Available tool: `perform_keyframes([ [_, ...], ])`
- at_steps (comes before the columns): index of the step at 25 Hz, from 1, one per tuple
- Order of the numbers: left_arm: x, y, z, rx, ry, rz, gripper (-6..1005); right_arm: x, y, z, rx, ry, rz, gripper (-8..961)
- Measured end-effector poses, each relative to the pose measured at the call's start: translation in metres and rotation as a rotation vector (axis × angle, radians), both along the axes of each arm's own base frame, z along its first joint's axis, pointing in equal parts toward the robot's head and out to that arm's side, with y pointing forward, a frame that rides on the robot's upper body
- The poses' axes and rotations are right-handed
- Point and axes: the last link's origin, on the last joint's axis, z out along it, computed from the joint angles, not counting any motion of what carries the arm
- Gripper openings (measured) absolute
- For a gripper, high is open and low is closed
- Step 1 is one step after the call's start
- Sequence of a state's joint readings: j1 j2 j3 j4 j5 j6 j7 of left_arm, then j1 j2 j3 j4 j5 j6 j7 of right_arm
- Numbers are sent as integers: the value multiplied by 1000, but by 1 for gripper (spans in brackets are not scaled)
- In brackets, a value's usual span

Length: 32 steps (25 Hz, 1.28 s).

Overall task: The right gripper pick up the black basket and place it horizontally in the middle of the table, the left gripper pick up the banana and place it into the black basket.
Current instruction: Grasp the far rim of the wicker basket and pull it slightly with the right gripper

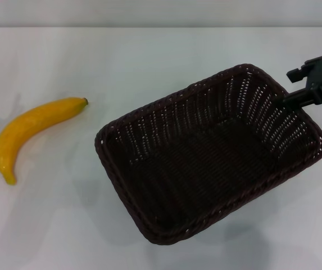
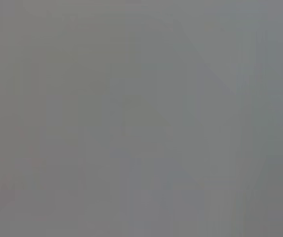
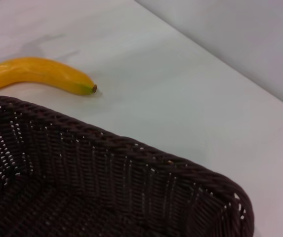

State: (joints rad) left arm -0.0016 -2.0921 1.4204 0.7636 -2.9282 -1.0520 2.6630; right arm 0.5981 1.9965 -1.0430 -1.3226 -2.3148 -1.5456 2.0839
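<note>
The black basket (image 1: pixel 166 121) is right of the middle of the white table (image 1: pixel 149 62), turned at a slant, with a shadow beneath its near side. My right gripper (image 1: pixel 289 100) reaches in from the far right and is open at the rim of the basket's right end. The basket is empty; its wall also shows in the right wrist view (image 3: pixel 106 168). The yellow banana (image 1: pixel 34 126) lies on the table at the left, apart from the basket, stem tip pointing far right; it also shows in the right wrist view (image 3: pixel 37 74). My left gripper is out of view, and the left wrist view shows only plain grey.
The table's far edge (image 1: pixel 161 27) meets a grey wall at the back. Bare white tabletop (image 1: pixel 93 67) lies between banana and basket and behind both.
</note>
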Motion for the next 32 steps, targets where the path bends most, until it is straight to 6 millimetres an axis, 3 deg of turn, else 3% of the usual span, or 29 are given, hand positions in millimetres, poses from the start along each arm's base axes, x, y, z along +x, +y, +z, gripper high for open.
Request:
perform_keyframes([
  [32,-1,0,-3,-9,-2,0,878,21,-1,-32,-60,-7,-73,664],
])
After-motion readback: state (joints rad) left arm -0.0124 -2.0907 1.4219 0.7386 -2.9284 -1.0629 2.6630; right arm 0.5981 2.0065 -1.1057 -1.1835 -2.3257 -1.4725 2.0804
